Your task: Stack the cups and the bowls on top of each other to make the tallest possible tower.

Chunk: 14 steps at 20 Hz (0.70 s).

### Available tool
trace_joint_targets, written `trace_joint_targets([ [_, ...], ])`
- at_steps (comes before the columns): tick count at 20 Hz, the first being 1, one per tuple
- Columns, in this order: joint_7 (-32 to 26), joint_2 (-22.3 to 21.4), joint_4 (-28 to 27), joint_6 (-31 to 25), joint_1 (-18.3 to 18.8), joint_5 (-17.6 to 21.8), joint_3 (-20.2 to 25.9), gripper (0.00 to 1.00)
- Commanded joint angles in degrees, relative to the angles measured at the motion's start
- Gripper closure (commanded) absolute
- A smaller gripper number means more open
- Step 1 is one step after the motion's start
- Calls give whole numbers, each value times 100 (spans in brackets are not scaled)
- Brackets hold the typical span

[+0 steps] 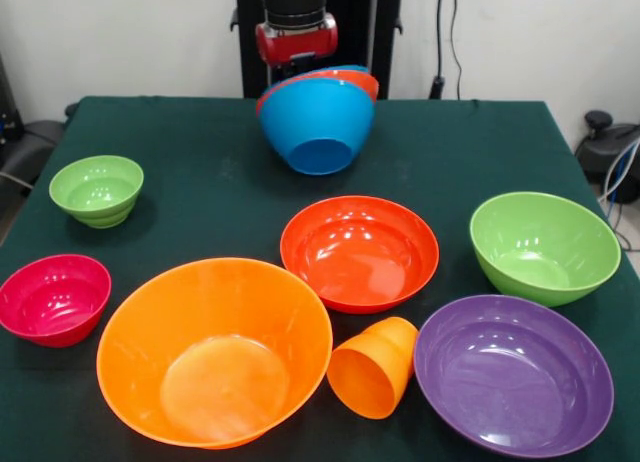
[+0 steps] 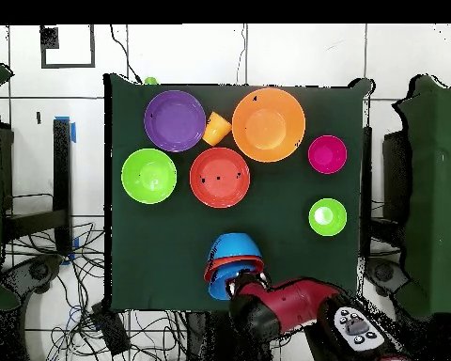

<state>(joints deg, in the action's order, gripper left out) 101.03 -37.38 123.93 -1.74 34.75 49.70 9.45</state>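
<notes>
The gripper (image 1: 297, 44) holds a tilted nest of blue and red bowls (image 1: 318, 122) aloft, base facing the red-orange bowl (image 1: 359, 252) lying nearest at table centre.

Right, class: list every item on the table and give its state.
Nested blue and red-orange bowls: tipped, at the tool.
Orange cup: on its side.
Large orange bowl: upright, empty.
Red-orange bowl: upright, empty.
Purple bowl: upright, empty.
Large green bowl: upright, empty.
Small green bowl: upright, empty.
Magenta bowl: upright, empty.
</notes>
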Motion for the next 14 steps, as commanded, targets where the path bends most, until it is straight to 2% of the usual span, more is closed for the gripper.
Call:
trace_joint_targets([
  [1, 473, 27, -644, -11, -156, -84, 202, 100],
  [6, 533, 13, -729, -31, -160, -216, 294, 100],
  [10, 755, 70, -977, -155, -387, -547, 166, 100],
  [14, 802, 102, -1086, -149, -542, -711, 19, 100],
])
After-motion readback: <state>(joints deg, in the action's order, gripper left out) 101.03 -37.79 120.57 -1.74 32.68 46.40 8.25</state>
